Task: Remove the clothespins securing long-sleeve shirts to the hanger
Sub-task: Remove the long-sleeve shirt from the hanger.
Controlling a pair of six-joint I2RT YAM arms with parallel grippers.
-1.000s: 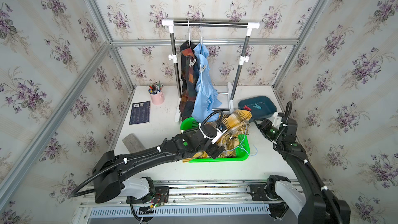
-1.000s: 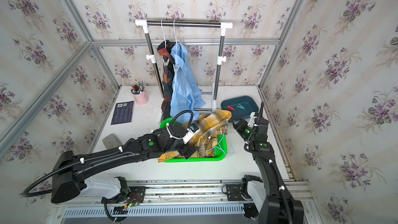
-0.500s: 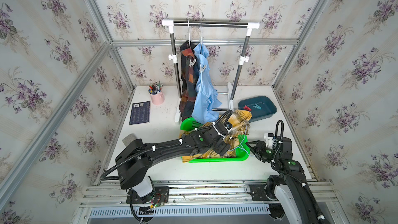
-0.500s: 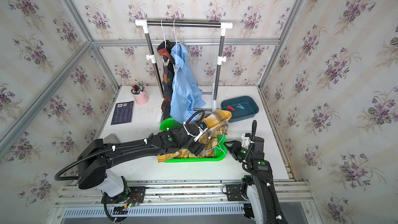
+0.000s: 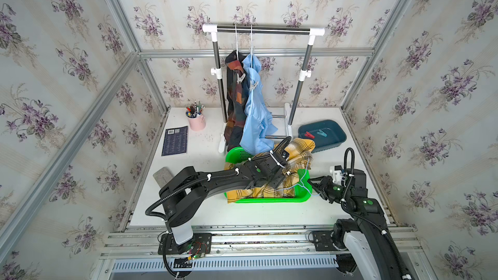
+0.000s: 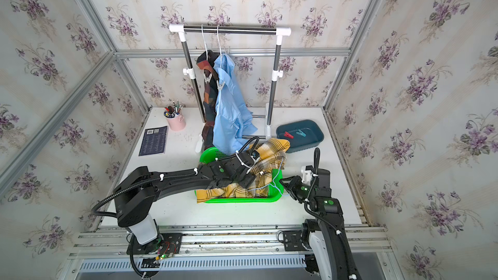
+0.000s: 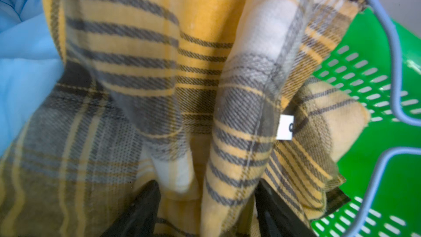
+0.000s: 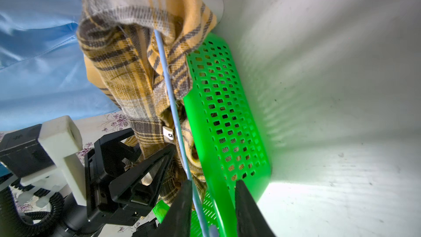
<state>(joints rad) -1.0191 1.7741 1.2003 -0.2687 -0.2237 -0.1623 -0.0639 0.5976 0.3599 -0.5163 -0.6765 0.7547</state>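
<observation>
Straddling a fold of the yellow plaid shirt (image 7: 141, 69) in the green basket (image 7: 376, 76), the left end effector (image 7: 206, 182) has its jaws apart, and I cannot tell whether they pinch the cloth. The left wrist view shows this, along with a white label (image 7: 286, 127). Only the right wrist view shows the right end effector (image 8: 213, 182) with its jaws on either side of the blue wire hanger (image 8: 168, 80) and the basket's rim; whether it grips them I cannot tell. The top views take in the white table (image 5: 204, 162), the floral-papered walls and the rack (image 5: 264, 29). A translucent clothespin (image 5: 241, 78) on the hanging dark plaid shirt (image 5: 234, 103) and a second translucent clothespin (image 5: 253, 85) on the light blue shirt (image 5: 256, 119) slant downward. The red clothespin (image 5: 309, 135) and teal clothespin (image 5: 320, 133) lie flat in the dark blue tray (image 5: 334, 145), side by side, their long axes roughly parallel.
</observation>
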